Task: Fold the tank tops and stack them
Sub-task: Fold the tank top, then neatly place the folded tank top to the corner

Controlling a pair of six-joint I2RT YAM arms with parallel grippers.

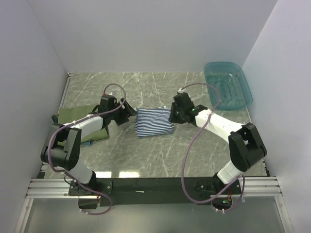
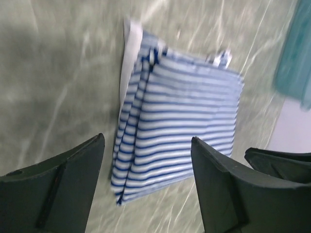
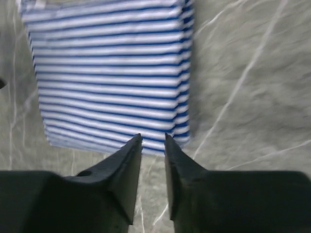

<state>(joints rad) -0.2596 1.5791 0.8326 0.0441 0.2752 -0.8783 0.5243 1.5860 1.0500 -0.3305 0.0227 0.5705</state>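
The striped tank top (image 1: 153,122) lies folded into a compact rectangle on the marbled grey-green table (image 1: 146,160), roughly at the middle of the work area and between the two grippers. Its navy and white stripes run left to right in the top view. In the left wrist view the folded layers show as stacked edges along one side of the rectangle, with a plain white strip of cloth showing just past that side.

The olive-green tank top (image 1: 68,114) lies flat at the left side of the table, well apart from the striped one. The left arm (image 1: 90,121) crosses over it and hides part of it.

Left gripper (image 2: 146,141): positioned just beside the left edge of the striped tank top. The jaws stand wide apart. Nothing lies between them and nothing is held.

Right gripper (image 3: 152,141): positioned at the right edge of the striped tank top. The jaws stand close together with a narrow gap between them. The table surface is visible through that gap, and no cloth is clamped. The tips sit over the nearest edge of the folded cloth; whether they touch it cannot be told.

A teal basket (image 1: 245,92) stands at the far right corner of the table, well apart from both tank tops.
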